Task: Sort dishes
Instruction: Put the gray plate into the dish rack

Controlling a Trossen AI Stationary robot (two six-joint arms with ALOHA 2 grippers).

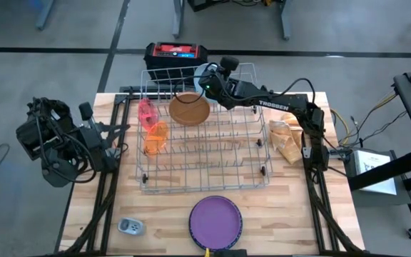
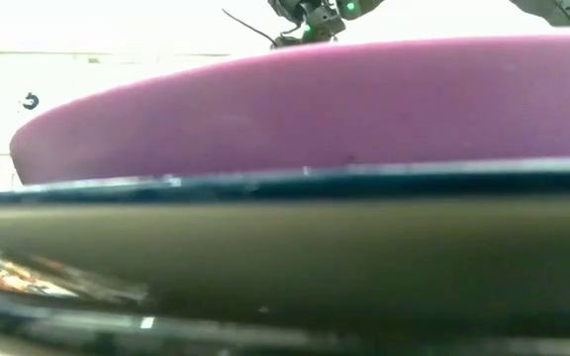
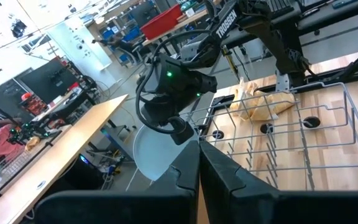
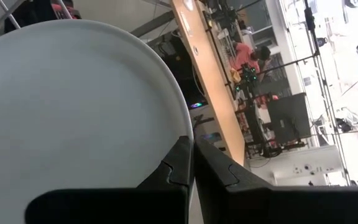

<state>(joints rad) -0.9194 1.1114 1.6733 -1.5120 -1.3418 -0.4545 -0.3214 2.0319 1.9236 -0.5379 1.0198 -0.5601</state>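
- The purple plate (image 1: 215, 217) lies nearest the camera at the front edge of the surface (image 1: 334, 214). It is flat and face up, on top of a darker plate whose rim shows in the low view, and I judge this to be the stack waiting to be sorted.
- My right fingers (image 4: 192, 163) are clenched on the rim of the white plate (image 4: 73, 118), over the far end of the wire rack (image 1: 255, 153). I hold it by its edge so it can drop between the tines.
- The white plate stands on edge, its face roughly upright and its rim pointing down toward the rack.
- The brown plate (image 1: 189, 108) leans tilted in the rack just beside my right fingers. The pink cup (image 1: 146, 111) and orange cup (image 1: 155, 137) lie on their sides at the rack's left.
- My left fingers (image 3: 199, 163) are pressed together on nothing, waiting at the surface's left side.
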